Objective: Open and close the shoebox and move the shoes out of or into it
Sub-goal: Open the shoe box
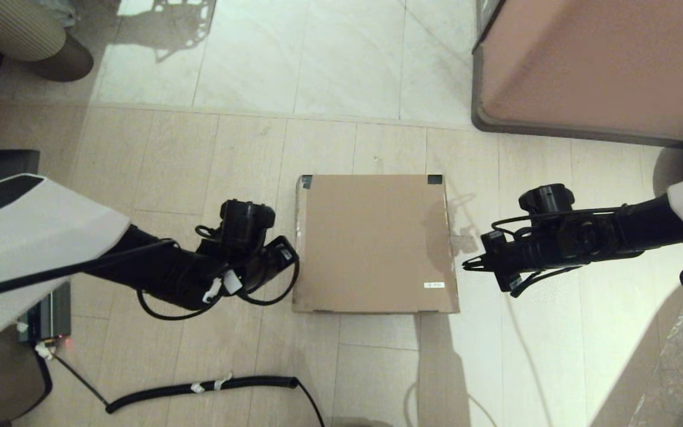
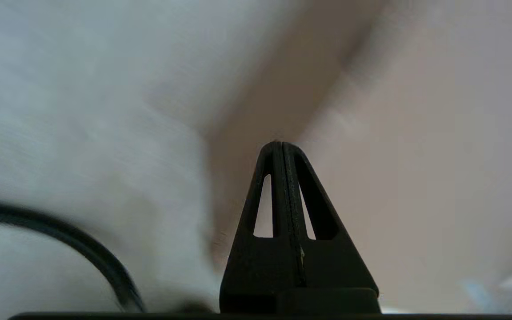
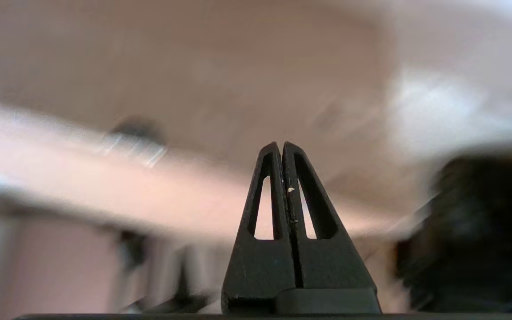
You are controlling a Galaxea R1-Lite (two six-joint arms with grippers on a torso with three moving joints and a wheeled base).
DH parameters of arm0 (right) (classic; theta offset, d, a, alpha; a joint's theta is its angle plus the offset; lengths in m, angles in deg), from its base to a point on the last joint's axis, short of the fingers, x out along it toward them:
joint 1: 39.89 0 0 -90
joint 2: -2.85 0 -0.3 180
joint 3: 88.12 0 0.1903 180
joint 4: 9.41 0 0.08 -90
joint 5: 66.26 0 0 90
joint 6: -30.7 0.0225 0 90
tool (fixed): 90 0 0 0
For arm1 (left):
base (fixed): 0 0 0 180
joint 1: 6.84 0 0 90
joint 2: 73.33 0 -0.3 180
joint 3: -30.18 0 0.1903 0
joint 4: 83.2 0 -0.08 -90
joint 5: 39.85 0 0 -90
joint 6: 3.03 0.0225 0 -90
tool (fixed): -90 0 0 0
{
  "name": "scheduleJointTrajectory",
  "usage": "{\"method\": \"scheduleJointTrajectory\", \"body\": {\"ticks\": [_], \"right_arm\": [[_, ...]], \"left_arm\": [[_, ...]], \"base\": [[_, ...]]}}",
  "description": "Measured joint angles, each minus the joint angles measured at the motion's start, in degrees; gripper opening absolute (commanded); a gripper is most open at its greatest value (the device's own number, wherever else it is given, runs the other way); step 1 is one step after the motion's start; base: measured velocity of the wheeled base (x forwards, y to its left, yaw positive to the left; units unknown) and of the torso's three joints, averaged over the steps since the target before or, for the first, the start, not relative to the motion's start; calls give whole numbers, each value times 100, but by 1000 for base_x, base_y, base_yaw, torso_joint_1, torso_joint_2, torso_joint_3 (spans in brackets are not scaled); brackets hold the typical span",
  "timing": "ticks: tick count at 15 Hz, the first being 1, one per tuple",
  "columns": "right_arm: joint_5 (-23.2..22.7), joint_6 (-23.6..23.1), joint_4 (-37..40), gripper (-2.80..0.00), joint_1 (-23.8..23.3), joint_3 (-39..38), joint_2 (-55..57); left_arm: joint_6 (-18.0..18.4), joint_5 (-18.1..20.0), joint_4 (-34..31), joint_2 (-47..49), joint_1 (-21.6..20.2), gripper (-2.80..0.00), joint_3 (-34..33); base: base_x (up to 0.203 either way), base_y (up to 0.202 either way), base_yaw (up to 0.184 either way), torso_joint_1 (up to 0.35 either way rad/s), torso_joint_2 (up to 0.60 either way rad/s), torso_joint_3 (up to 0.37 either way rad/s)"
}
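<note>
lying flat on the floor [image 1: 169, 148], the shoebox [image 1: 375, 243] sits lid-up between both arms. the left gripper [image 2: 282, 149] hangs just beside one side, fingers pressed together; the right gripper [image 3: 282, 149], likewise pressed together, hangs near the opposite side.

No text, brand, number or sign can be read anywhere. The only printed item is a small white label [image 1: 434, 285] on the lid of the shoebox [image 1: 375, 243], near its front right corner; it carries faint marks too small to make out.
</note>
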Motion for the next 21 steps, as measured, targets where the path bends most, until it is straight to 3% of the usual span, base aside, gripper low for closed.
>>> {"method": "scheduleJointTrajectory", "body": {"ticks": [2, 4, 9, 13, 17, 21], "right_arm": [[632, -591, -2, -280, 35, -102, 26], [974, -837, -7, -280, 45, -130, 73], [1049, -1159, -9, -280, 317, -124, 240], [1166, -1170, -20, -280, 530, -91, 345], [1231, -1139, -13, -280, 614, -142, 378], [1201, -1095, 17, -280, 646, -158, 350]], "left_arm": [[21, -83, 158, 243, -265, -280, 245], [22, -98, 192, 526, -353, -280, 500], [-283, -94, 186, 1044, -392, -280, 1129], [-311, -39, 189, 1250, -360, -280, 1311], [-818, 90, -73, 1389, -185, -280, 1696], [-882, 124, -318, 1422, 9, -280, 1669]], "base": [[0, 0, 0, 0, 0, 0], [0, 0, 0, 0, 0, 0], [0, 0, 0, 0, 0, 0], [0, 0, 0, 0, 0, 0], [0, 0, 0, 0, 0, 0], [0, 0, 0, 0, 0, 0]]}}
